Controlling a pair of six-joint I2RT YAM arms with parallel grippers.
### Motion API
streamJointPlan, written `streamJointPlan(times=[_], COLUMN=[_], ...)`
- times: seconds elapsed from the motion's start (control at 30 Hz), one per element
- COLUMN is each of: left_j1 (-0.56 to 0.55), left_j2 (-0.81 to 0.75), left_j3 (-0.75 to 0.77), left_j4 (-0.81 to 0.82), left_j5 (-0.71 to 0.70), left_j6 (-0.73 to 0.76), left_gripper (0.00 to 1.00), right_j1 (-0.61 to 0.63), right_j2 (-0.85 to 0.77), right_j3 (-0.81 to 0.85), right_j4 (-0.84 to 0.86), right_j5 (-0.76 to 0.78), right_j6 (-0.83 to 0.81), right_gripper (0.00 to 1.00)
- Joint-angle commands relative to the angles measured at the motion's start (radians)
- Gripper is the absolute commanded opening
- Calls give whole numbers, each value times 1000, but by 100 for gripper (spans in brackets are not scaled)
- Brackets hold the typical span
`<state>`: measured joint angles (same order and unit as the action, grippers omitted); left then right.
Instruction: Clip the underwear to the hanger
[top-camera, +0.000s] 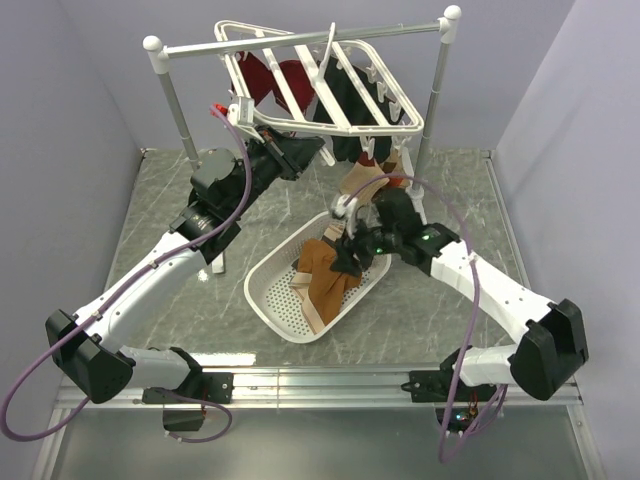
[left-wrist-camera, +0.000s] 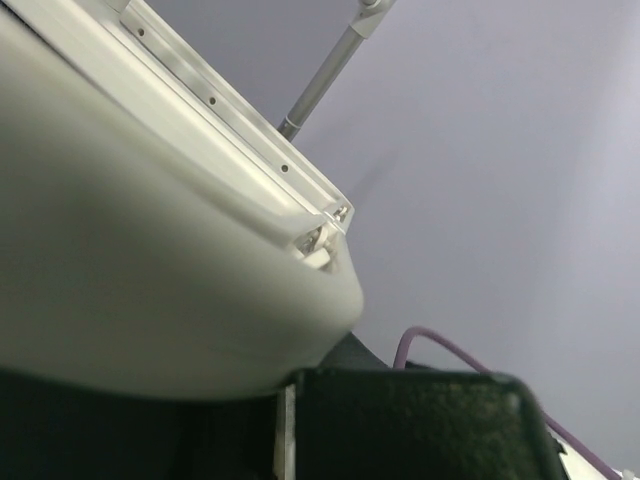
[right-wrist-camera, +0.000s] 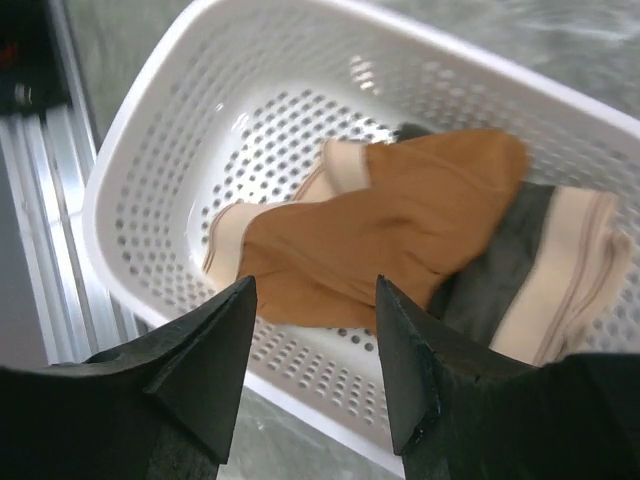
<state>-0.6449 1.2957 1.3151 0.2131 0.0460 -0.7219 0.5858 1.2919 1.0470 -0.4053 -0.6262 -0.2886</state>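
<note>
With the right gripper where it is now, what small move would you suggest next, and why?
Probably lower the right gripper onto the rust-brown underwear: its fingers stand open above it, and the cloth lies ungrasped on top of a dark grey garment in the white basket.

A grey marbled tabletop (top-camera: 400, 322) is being enclosed by plain pale lavender walls (top-camera: 70, 80) on three sides and is being lit softly and evenly. A grey metal rail (top-camera: 200, 41) with white ball ends is being held on two posts at the back.
</note>
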Motion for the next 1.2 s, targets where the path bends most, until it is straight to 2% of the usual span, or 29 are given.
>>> streamJointPlan(times=[0.0,0.13,0.3,0.4,0.57,0.73,0.97,1.0,1.07,1.1,1.17], left_j1=[7,8,8,11,13,16,14,16,14,16,16], left_j2=[-24,-24,-27,-35,-36,-32,-29,-30,-32,-32,-32], left_j3=[4,0,-4,-10,-17,-13,-13,-13,-13,-14,-13], left_j4=[-11,2,-1,-3,0,-3,-4,-4,-7,-9,-12], left_j5=[18,29,28,23,28,32,29,28,28,28,28], left_j6=[19,7,10,10,7,4,6,7,9,10,12], left_gripper=[0,0,0,0,0,0,0,0,0,0,0], right_j1=[113,184,203,220,250,273,304,304,302,302,295], right_j2=[10,205,467,573,632,673,675,687,701,713,715], right_j3=[82,249,516,606,567,590,512,510,524,544,559], right_j4=[-90,-225,-355,-415,-388,-444,-466,-460,-464,-467,-475], right_j5=[91,134,201,244,319,273,336,339,347,358,353], right_j6=[-216,-392,-492,-559,-711,-800,-939,-942,-940,-939,-923], right_gripper=[58,58,52,49,50,56,58,56,41,30,17])
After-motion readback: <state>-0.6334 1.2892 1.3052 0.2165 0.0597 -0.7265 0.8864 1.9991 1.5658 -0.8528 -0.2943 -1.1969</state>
